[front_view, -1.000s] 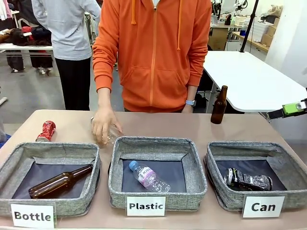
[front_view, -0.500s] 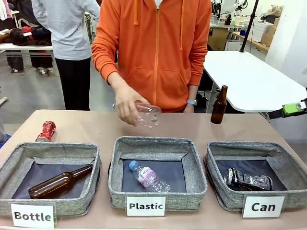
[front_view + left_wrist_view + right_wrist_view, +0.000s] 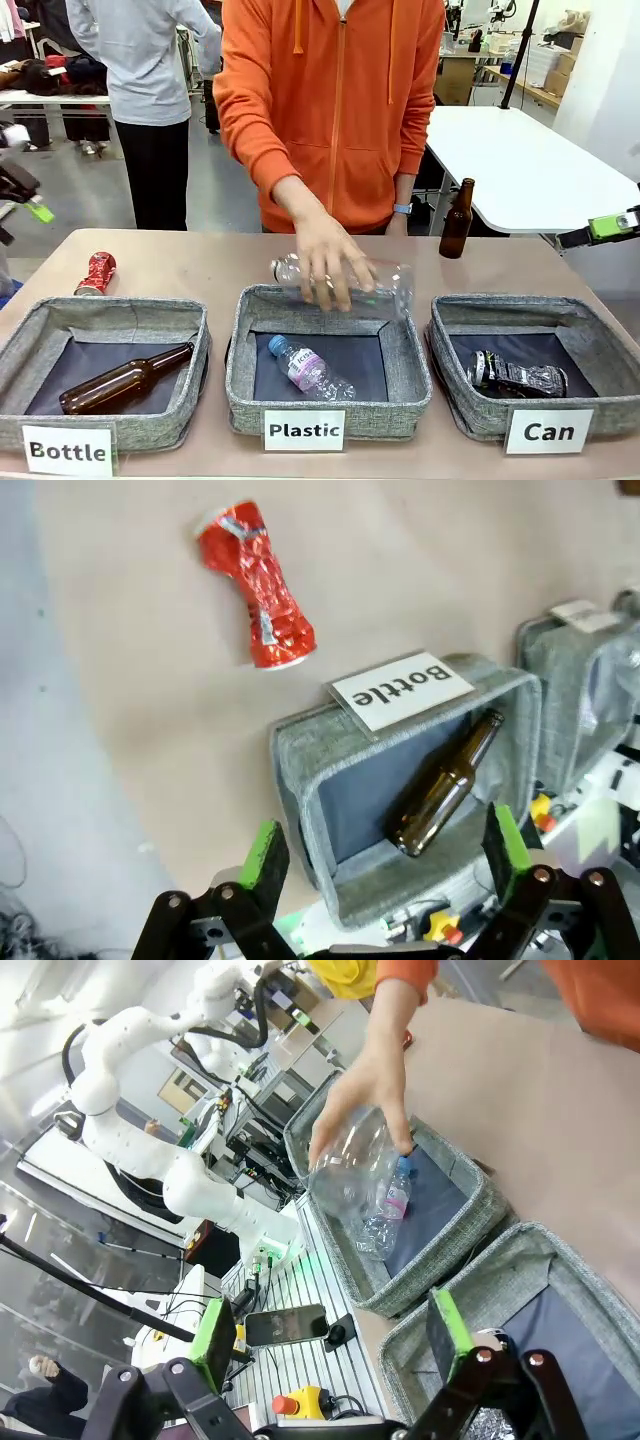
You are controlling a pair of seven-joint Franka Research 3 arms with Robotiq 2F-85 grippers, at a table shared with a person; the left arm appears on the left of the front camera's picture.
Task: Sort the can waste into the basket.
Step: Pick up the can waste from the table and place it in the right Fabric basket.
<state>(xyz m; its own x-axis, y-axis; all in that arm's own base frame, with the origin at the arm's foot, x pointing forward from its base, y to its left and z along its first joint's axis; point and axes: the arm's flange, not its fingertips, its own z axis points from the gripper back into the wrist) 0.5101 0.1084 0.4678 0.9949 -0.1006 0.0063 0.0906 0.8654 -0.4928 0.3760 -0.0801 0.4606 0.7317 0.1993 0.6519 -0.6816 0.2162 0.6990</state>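
Clearly labelled: Bottle basket [image 3: 110,306], Plastic basket [image 3: 375,420], Can basket [image 3: 472,420].

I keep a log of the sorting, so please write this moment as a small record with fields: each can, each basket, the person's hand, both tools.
red can: lying on the table beyond the Bottle basket, in no basket
black and silver can: lying in the Can basket
Bottle basket: holds one brown bottle
Plastic basket: holds one small clear bottle
person's hand: holds a clear plastic bottle above the Plastic basket
left tool: open, holding nothing
right tool: open, holding nothing
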